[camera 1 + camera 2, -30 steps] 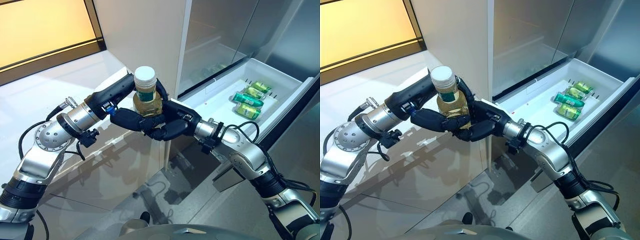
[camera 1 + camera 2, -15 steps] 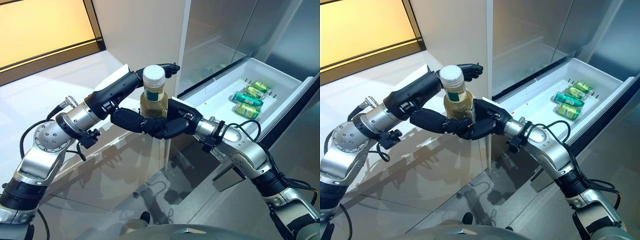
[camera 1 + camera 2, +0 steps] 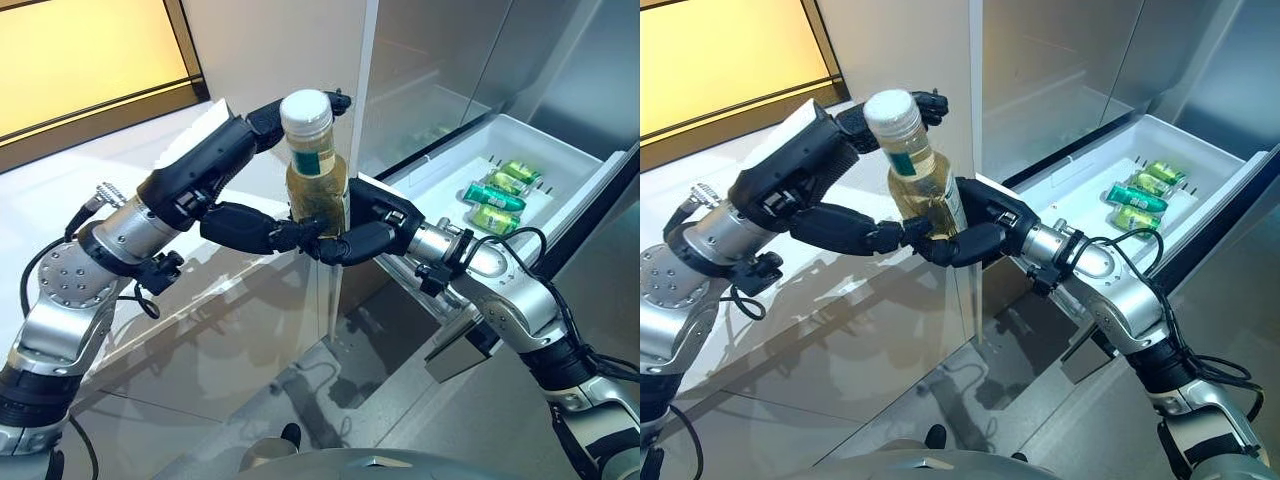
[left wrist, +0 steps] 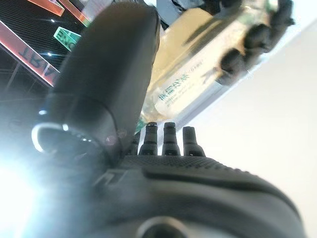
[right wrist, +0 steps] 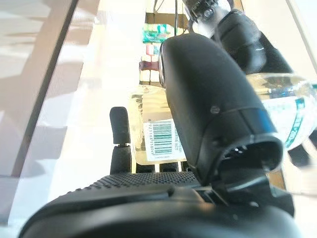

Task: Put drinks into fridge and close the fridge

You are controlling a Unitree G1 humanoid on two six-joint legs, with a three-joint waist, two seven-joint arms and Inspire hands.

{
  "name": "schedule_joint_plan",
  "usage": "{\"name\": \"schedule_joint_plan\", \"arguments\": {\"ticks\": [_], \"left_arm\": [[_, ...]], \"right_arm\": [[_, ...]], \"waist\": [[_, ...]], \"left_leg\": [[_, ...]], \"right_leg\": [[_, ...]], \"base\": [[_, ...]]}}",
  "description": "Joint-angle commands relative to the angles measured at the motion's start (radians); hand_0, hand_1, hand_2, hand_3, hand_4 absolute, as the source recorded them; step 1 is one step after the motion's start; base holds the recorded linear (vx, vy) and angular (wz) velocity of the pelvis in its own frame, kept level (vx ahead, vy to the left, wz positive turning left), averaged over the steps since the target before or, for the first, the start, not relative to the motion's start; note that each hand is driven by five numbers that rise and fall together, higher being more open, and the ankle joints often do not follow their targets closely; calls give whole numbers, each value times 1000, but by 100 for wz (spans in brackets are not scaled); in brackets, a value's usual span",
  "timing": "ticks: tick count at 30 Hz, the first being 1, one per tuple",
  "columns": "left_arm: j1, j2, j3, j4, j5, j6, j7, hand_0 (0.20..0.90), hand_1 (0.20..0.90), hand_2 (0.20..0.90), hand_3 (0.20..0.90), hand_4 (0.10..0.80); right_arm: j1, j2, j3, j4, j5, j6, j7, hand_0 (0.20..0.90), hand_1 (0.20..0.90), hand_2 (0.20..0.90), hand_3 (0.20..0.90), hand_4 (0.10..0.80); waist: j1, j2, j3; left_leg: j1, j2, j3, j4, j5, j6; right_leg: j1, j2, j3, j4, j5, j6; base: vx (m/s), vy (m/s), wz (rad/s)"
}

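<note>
A clear bottle (image 3: 315, 165) of yellowish drink with a white cap and a green label is held in the air, slightly tilted, in front of the fridge's corner. My right hand (image 3: 375, 228) is curled round its lower half; in the right wrist view the bottle (image 5: 157, 139) lies between thumb and fingers. My left hand (image 3: 205, 165) is spread wide beside it, the fingers behind the cap, the thumb stretched toward the base. The left wrist view shows the bottle (image 4: 198, 74) past the straight fingers. The fridge's white drawer (image 3: 440, 195) stands pulled out, with several green cans (image 3: 495, 200) lying inside.
The steel fridge front (image 3: 440, 70) rises behind the drawer. A pale cabinet side (image 3: 280, 50) stands just behind the bottle. A yellow-lit panel (image 3: 80, 50) lies at the far left, above a glossy pale countertop (image 3: 250, 400).
The left hand's fingers have uncurled from the bottle and spread wide. The right hand has kept its hold and lifted the bottle up and a little to the right.
</note>
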Motion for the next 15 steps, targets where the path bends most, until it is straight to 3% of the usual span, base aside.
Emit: {"name": "schedule_joint_plan", "arguments": {"ticks": [1, 7, 15], "left_arm": [[-3, 20, 128, 52, -84, -85, 90, 900, 900, 900, 900, 800], [29, 6, 156, 57, -134, -103, 40, 900, 900, 900, 900, 800], [41, -49, 145, 32, -365, -40, -72, 900, 900, 900, 900, 800]], "right_arm": [[-66, -5, -164, -143, 141, -208, 0, 300, 300, 300, 200, 100], [-36, -25, -219, -164, 159, -234, 4, 300, 300, 300, 200, 100], [6, -36, -280, -183, 167, -265, -10, 300, 300, 300, 200, 100]], "waist": [[-21, -20, -109], [-27, -21, -111], [-39, -22, -112]], "left_leg": [[12, -78, 41, 1, -60, 69], [11, -77, 44, 1, -62, 69], [12, -75, 47, 1, -65, 67]], "right_leg": [[-29, 4, 35, 16, 41, 23], [-31, 5, 38, 15, 41, 24], [-34, 6, 42, 14, 42, 26]], "base": [[0, 0, 0], [0, 0, 0], [0, 0, 0]]}}
